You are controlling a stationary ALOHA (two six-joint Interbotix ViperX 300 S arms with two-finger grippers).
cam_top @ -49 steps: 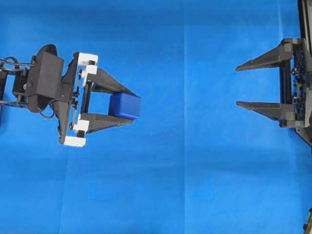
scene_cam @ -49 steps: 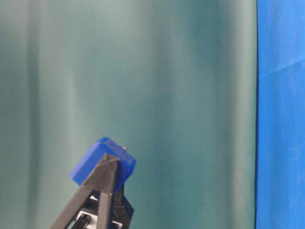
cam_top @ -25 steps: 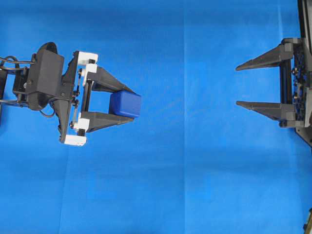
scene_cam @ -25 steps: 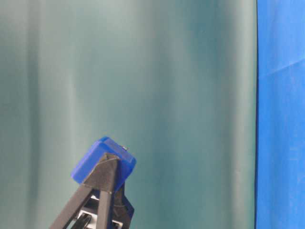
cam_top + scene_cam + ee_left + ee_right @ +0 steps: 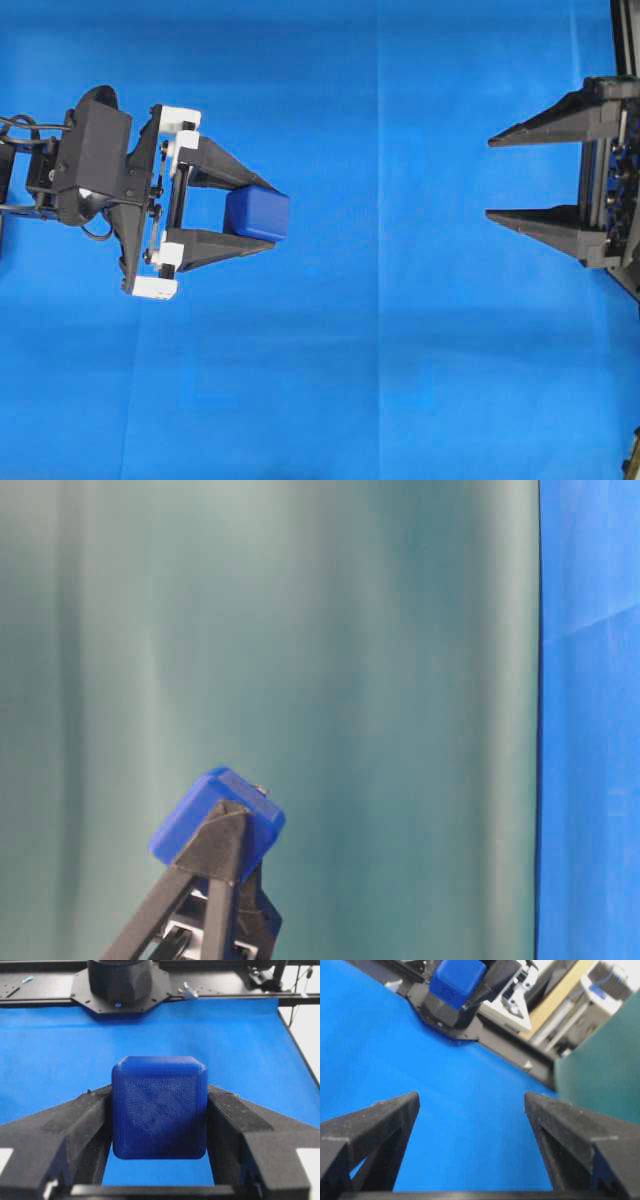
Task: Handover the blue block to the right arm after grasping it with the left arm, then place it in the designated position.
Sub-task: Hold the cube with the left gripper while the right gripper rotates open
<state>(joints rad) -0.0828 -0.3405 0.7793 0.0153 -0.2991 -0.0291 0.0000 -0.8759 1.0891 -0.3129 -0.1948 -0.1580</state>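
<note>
Blue cloth (image 5: pixel 400 350) covers the whole work surface, w/ a green curtain (image 5: pixel 300 630) as backdrop in the table-level view. No containers, trays or marked spot visible anywhere, so nothing holds anything, and the designated position can't be made out from these views.

Left arm (image 5: pixel 95 165) sits at 9 o'clock of the overhead view, its gripper (image 5: pixel 270 215) pointing toward 3 o'clock, clamped about half-wide on the blue block (image 5: pixel 257 215). Block is pinched near the fingertips, raised off the cloth; left wrist view shows both fingers flat against its side faces. Right gripper (image 5: pixel 490 176) is at 3 o'clock, jaws spread wide, nothing between them, tips facing 9 o'clock, well apart from the block.

Risks, as I judge them:
- Grip is far out on the tips; a nudge from the right fingers could twist or pop the block loose → drops to cloth.
- Right fingers would need to take faces the left isn't covering; if wrist roll is off, finger-on-finger clash.
- Left letting go before right has closed = lost block.
- Block looks tilted in the table-level view, so contact may be uneven.
</note>
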